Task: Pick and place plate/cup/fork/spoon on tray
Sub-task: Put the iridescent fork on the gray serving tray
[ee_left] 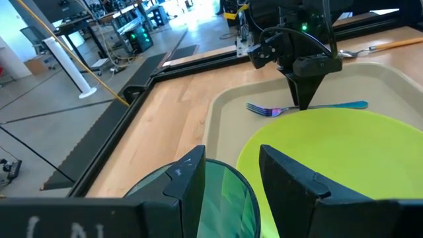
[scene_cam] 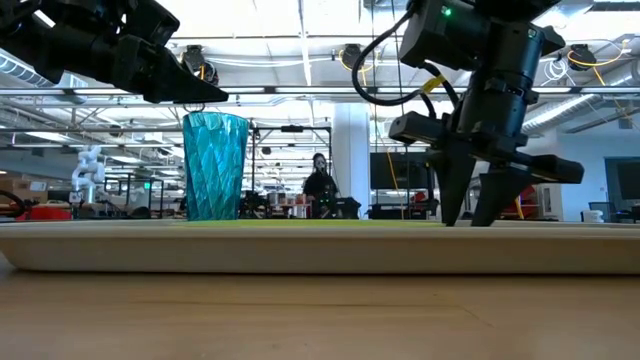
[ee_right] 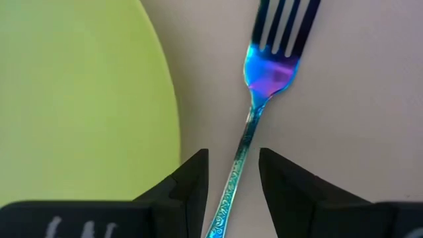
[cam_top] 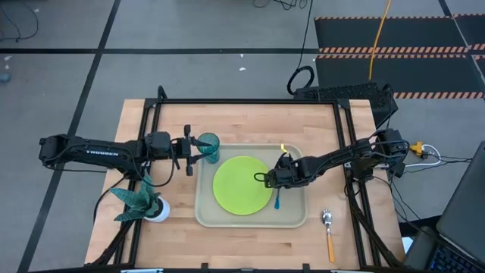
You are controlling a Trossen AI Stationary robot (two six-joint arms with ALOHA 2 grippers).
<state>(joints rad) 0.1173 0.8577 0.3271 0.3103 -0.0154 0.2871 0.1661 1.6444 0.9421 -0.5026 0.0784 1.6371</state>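
Note:
The lime-green plate [cam_top: 242, 184] lies flat in the beige tray [cam_top: 295, 220]. The teal cup [cam_top: 209, 145] stands upright on its base in the tray's far left corner. My left gripper [cam_top: 197, 150] is open just over the cup's rim [ee_left: 225, 198], its fingers apart from it in the low view. The blue-handled fork [ee_right: 254, 112] lies flat on the tray floor right of the plate, tines toward the far edge. My right gripper [ee_right: 233, 175] points down, open, one finger on each side of the fork's handle without touching it. The orange-handled spoon [cam_top: 328, 231] lies on the table right of the tray.
A teal leafy plant in a white pot [cam_top: 140, 201] stands near the table's left edge, beside the tray's near left corner. Black frame rails [cam_top: 350, 152] run along the table's left, far and right sides.

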